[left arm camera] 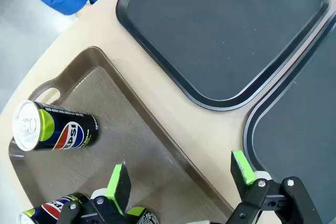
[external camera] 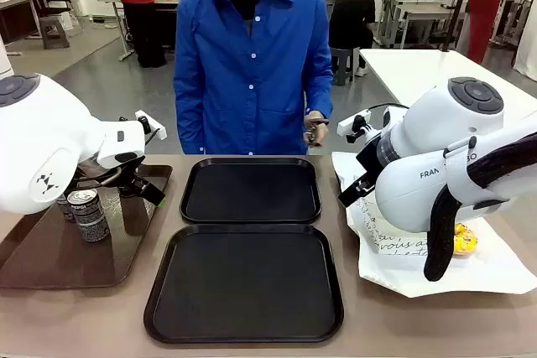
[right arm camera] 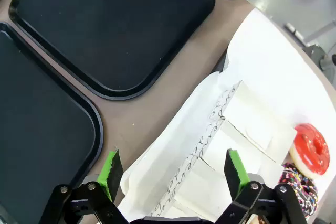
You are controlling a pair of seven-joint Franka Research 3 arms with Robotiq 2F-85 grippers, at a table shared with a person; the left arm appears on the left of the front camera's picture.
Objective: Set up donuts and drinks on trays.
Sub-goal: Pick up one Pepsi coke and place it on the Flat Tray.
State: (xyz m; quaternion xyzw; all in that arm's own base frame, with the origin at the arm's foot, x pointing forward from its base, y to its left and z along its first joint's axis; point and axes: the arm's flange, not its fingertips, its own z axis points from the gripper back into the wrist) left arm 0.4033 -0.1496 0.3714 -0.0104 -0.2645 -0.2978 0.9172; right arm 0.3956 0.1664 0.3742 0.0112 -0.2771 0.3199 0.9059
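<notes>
Two trays [external camera: 250, 192] mid-table; cans [external camera: 88, 214] on brown tray [external camera: 46, 262], donuts [right arm camera: 310, 148] on paper [external camera: 491, 272].

The far tray [external camera: 250, 190] and near tray [external camera: 243, 282] were plain black, the table [external camera: 84, 316] tan and the long tray [external camera: 50, 266] glossy brown. The can [left arm camera: 55, 129] was black with a lime-green patch, a red, white and blue Pepsi roundel and a silver top; the paper [right arm camera: 184, 145] was white with black script, the red-iced donut [right arm camera: 311, 148] plain and the chocolate donut [right arm camera: 299, 182] flecked with multicoloured sprinkles. The left gripper [left arm camera: 179, 174] and right gripper [right arm camera: 173, 165] were black with green pads, the person's shirt [external camera: 252, 73] blue.
</notes>
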